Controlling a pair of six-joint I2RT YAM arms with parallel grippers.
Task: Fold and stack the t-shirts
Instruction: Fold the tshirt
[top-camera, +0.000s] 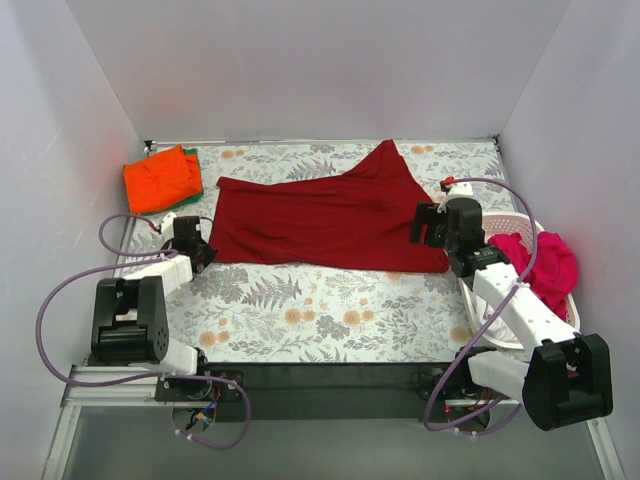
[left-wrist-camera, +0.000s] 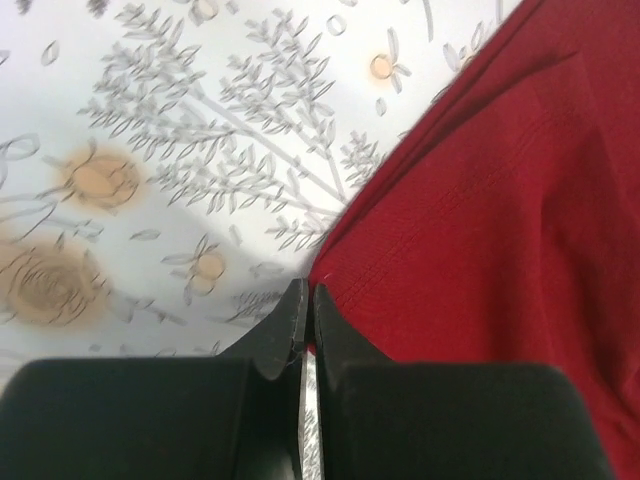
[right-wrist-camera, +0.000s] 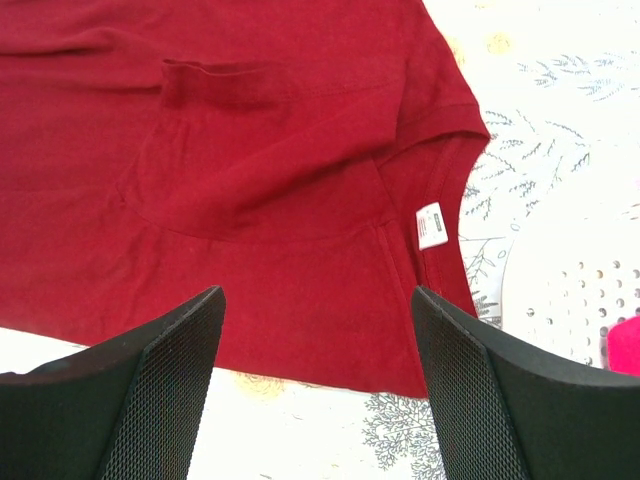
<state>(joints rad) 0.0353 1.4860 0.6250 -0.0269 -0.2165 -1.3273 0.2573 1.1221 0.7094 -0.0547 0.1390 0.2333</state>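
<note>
We found the crimson tee (top-camera: 330, 220) spread flat across the far half of the desk (top-camera: 300, 310), its long axis running left to right and one corner peaking toward the back wall.

Left fingers (top-camera: 203, 255): closed, tips together. In the left wrist view the left fingers (left-wrist-camera: 298, 312) met at the near-left hem corner of the crimson tee (left-wrist-camera: 500, 250). The tips touched the hem edge. Some cloth was most likely caught between them.

Right fingers (top-camera: 427, 225): wide apart and holding nothing. In the right wrist view the right fingers (right-wrist-camera: 185, 350) stood above the right end of the crimson tee (right-wrist-camera: 250, 200), with its near hem lying between the two tips. The neck opening and its white label (right-wrist-camera: 429, 224) lay just beyond the right-hand tip.

Other items:
- The orange tee (top-camera: 158, 178) sat folded at the far-left corner, on top of the green tee (top-camera: 193, 170).
- The basket (top-camera: 520, 225) stood at the right edge, beside the right arm, with the pink tee (top-camera: 545, 265) inside it.
</note>
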